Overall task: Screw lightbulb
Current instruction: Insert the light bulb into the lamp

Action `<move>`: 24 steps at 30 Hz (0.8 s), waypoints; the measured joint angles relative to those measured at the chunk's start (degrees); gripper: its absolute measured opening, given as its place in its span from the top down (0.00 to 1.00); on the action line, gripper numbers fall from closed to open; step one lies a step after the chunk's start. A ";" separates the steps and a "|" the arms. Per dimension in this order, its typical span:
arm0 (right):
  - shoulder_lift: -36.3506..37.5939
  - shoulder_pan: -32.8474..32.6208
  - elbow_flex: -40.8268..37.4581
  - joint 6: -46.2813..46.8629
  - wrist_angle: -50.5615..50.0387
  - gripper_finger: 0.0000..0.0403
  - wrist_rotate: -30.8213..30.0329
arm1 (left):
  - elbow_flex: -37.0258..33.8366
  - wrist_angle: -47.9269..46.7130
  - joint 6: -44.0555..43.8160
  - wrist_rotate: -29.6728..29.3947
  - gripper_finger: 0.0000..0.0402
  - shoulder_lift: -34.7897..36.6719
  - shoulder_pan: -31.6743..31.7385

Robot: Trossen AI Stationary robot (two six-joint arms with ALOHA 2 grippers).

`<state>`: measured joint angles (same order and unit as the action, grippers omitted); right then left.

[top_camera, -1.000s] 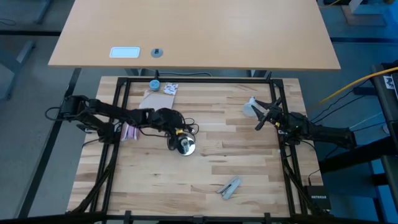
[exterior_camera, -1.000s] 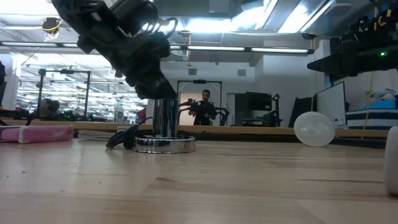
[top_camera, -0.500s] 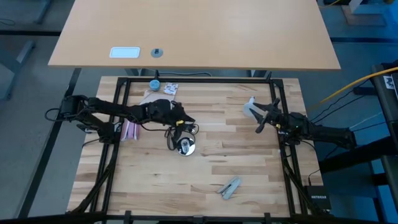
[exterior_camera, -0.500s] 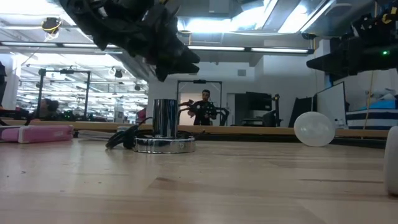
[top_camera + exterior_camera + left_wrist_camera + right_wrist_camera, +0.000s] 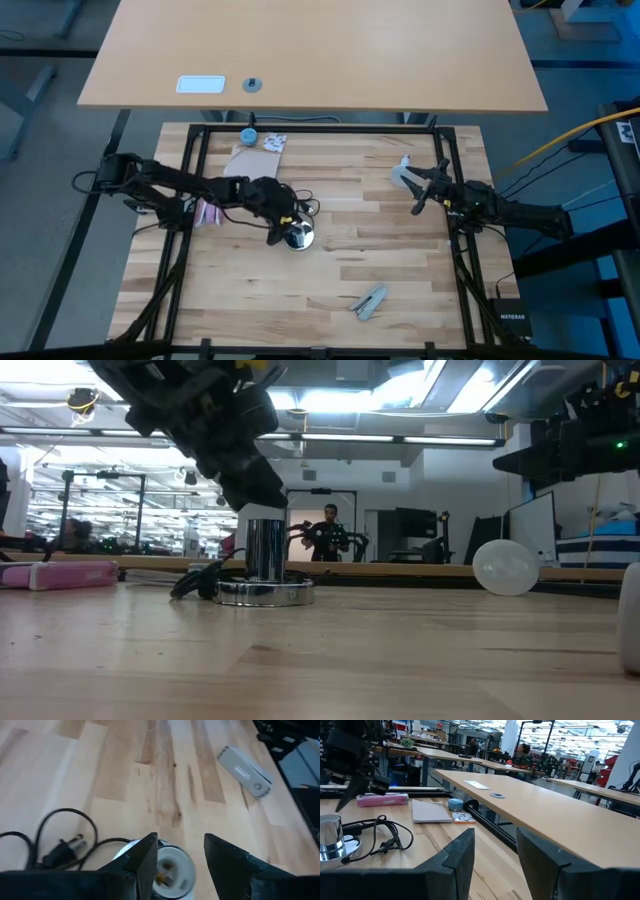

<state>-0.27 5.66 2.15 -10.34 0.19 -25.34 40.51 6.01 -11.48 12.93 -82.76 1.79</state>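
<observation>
Two arms at the table (image 5: 400, 250). Left tool (image 5: 281, 219) hangs over the silver socket base (image 5: 297, 236) near the table's middle, fingers parted and grasping nothing; the wrist view shows the white socket mouth (image 5: 167, 867) straight below the gap between the fingers. Half a second ago this tool sat higher and further back; it has since swung down to just above the chrome socket post (image 5: 265, 548). Socket is empty. Lightbulb (image 5: 505, 567) lies on the table at the far right side, just beside the right tool (image 5: 425, 185), which is released, empty, and has not moved. Judgement: left arm is only lining up on the socket; bulb not yet picked up, so screwing has not begun
</observation>
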 joint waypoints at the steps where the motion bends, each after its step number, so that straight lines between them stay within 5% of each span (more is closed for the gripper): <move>1: 0.00 0.01 0.00 -0.01 -0.02 0.63 0.00 | 0.00 -0.01 -0.26 -0.01 0.61 -0.01 -0.30; 24: 0.00 -0.01 0.00 -0.01 -0.24 0.63 -0.09 | 0.11 -6.81 -0.08 -1.67 0.61 0.02 -1.83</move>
<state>-0.27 5.65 2.15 -10.35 -0.05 -25.43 40.62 -0.80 -11.57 11.25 -82.74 -0.03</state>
